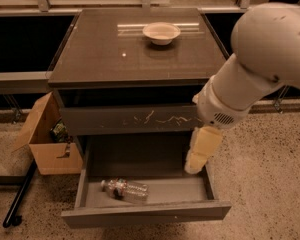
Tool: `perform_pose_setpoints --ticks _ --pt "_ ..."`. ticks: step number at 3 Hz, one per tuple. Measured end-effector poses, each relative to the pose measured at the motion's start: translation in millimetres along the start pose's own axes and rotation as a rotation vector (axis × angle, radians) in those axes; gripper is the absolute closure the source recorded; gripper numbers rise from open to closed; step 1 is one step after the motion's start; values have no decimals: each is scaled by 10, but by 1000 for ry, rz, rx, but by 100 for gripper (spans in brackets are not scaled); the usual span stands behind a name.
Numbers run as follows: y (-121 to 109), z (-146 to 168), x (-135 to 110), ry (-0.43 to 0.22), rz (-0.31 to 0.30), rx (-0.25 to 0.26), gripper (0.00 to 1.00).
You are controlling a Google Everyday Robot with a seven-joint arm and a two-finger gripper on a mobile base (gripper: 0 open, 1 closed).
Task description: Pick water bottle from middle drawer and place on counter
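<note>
The water bottle [124,190] lies in the open middle drawer [145,214] at lower centre, its label unreadable; the gripper [195,163] hangs over the drawer's right end, spread or closed I cannot tell.

Counter [135,59] glossy, glass-like – bottle [125,190] clear plastic – jaws matt plastic, over R of drawer [145,213].

Upper centre: white bowl [161,32]. Left-middle: open cardboard box [46,146] on speckled floor [270,174]. Lower left: black pole [19,198]. Centre: scratched drawer front [130,119]. Right of centre, low: claw [194,165].
</note>
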State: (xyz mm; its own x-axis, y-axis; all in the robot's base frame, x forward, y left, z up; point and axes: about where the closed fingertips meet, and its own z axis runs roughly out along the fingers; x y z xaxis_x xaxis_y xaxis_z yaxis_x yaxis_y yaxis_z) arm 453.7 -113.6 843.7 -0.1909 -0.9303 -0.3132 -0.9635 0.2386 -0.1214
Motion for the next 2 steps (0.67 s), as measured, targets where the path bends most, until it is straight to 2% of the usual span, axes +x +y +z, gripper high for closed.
perform_pose_setpoints --ticks 1,2 --pt "223 589 -94 -79 64 -87 0" --pt "223 584 -94 -77 63 -86 0"
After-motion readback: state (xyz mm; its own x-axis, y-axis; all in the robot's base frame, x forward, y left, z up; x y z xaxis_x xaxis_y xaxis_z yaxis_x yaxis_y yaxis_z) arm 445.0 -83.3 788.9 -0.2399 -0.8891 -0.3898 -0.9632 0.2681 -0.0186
